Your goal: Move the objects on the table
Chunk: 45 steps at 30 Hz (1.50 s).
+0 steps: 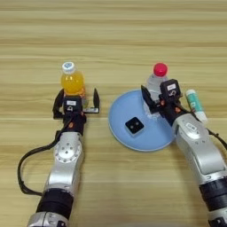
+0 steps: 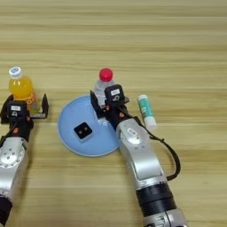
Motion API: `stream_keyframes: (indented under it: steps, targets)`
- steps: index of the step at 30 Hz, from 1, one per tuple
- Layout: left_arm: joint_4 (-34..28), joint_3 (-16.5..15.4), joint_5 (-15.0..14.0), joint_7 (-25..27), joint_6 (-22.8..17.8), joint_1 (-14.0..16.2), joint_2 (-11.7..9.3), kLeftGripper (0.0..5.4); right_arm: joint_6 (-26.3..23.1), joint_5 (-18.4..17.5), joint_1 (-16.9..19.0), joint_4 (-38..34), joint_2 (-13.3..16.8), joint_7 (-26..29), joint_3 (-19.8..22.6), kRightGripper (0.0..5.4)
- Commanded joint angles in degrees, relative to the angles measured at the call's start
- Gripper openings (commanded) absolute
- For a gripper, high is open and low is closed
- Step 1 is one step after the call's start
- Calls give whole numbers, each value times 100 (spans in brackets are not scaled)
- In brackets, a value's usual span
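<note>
The left gripper point(image 1: 76, 98) sits at the orange-drink bottle point(image 1: 72, 80), which stands upright on the tabletop point(image 1: 115, 35) left of centre, white cap up. Its 2 black fingers point(image 1: 96, 98) are spread wide, 1 on each side of the bottle's lower body; whether either finger touches the bottle cannot be told, and the bottle rests on the wood rather than being lifted.

The right gripper point(image 2: 107, 107) is at the clear bottle with the red cap point(image 2: 104, 82), which stands upright at the far right edge of a round blue plate point(image 2: 71, 119). 1 finger point(image 2: 94, 103) shows on the bottle's left side, angled up; the other is hidden behind the gripper body, so whether the fingers are pinching the bottle or only flanking it cannot be told.

The small black square block point(image 2: 83, 131) lies flat on the plate, near its middle and apart from the clear bottle. The white-and-green stick tube point(image 2: 146, 111) lies on its side on the tabletop just right of the right gripper, off the plate, running lengthwise away from the robot.
</note>
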State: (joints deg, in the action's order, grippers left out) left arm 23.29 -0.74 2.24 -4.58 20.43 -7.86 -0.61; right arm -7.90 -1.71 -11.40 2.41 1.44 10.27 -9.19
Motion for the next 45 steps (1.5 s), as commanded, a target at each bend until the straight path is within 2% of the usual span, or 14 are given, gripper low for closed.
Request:
stream_keyframes:
  steps: [1,15,26,34,39,43,45]
  targets:
    - [-75,39,85,-28,-115,26,30,540,-5,57,22,-37,3,64,-83,393]
    - [-158,75,104,-54,-156,55,59,540,-265,121,232,-568,186,155,-79,536]
    - [-315,138,130,-105,-229,138,103,540,-671,84,487,-1041,357,241,-75,536]
    - [-395,183,159,-158,-274,168,151,540,-1255,-89,725,-1496,680,527,63,536]
    - [-434,207,177,-193,-300,179,174,540,-1554,-119,829,-1776,1002,754,136,536]
    - [-467,212,213,-210,-320,186,208,540,-1845,-128,1000,-2106,1430,1116,85,536]
    - [-474,209,224,-213,-327,186,218,540,-1899,-154,1057,-2234,1526,1211,97,536]
